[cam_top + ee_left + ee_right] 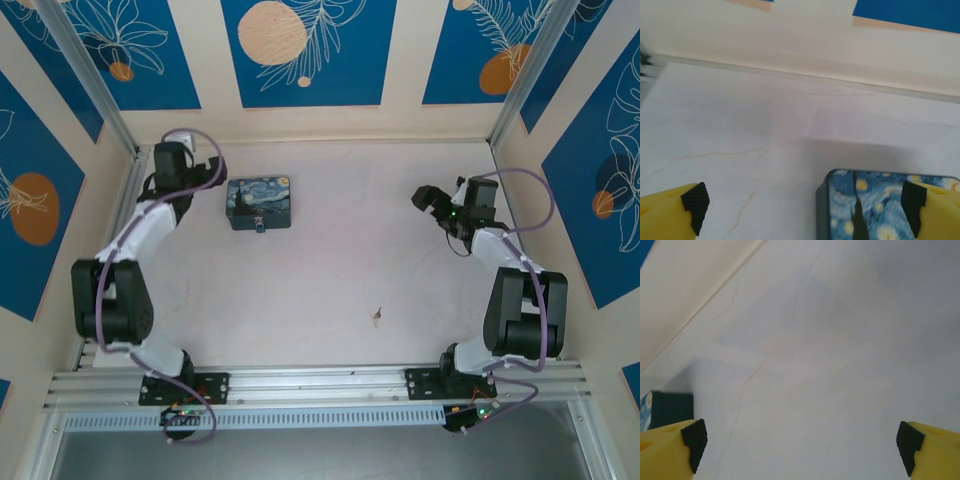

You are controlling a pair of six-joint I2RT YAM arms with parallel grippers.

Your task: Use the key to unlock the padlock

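Observation:
The tiny padlock (260, 228) hangs at the near edge of the starry-night box (259, 203) at the back left of the table. The key (377, 316) is a thin sliver lying alone on the table, right of centre and nearer the front. My left gripper (200, 180) is just left of the box. In the left wrist view it (804, 210) stands open, with the box's corner (875, 205) under its right fingertip (912, 205). My right gripper (428, 198) hovers open at the back right, pointing left, and holds nothing (802, 445).
Blue-and-cream patterned walls (300, 60) close in the back and both sides. A metal rail (320, 385) with the arm bases runs along the near edge. In the right wrist view a dark side of the box (670, 410) shows at far left.

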